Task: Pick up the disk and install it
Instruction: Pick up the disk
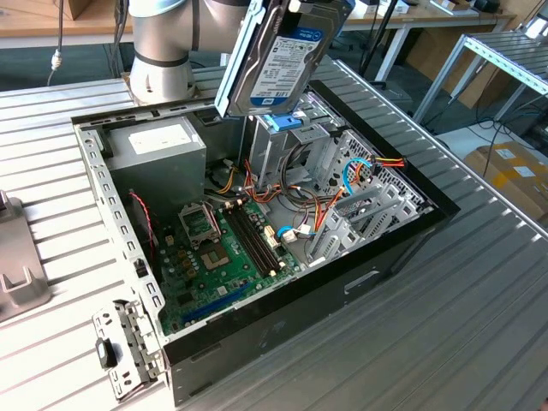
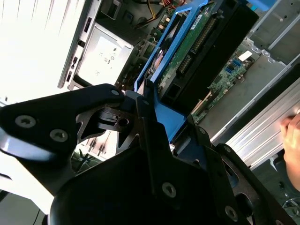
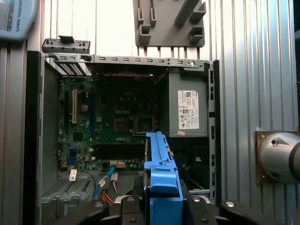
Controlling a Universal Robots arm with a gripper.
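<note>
The disk [image 1: 287, 56] hangs tilted in the air above the open computer case [image 1: 104, 184], label side facing the exterior camera, its light blue carrier [image 1: 244, 51] along the edge. It sits over the metal drive cage [image 1: 287, 150] at the case's far side. In both wrist views my gripper [image 3: 164, 204] is shut on the disk, black fingers [image 2: 140, 122] clamping the blue carrier [image 2: 168, 61]. The first wrist view looks down along the carrier [image 3: 159, 159] into the case [image 3: 140, 59].
Inside the case lie the green motherboard [image 1: 223, 248], a grey power supply [image 1: 158, 145] and loose coloured cables [image 1: 342, 184]. The arm's base [image 1: 163, 51] stands behind the case. A grey fixture [image 1: 17, 265] sits at the exterior view's left. A hand [image 2: 293, 140] shows beside the case.
</note>
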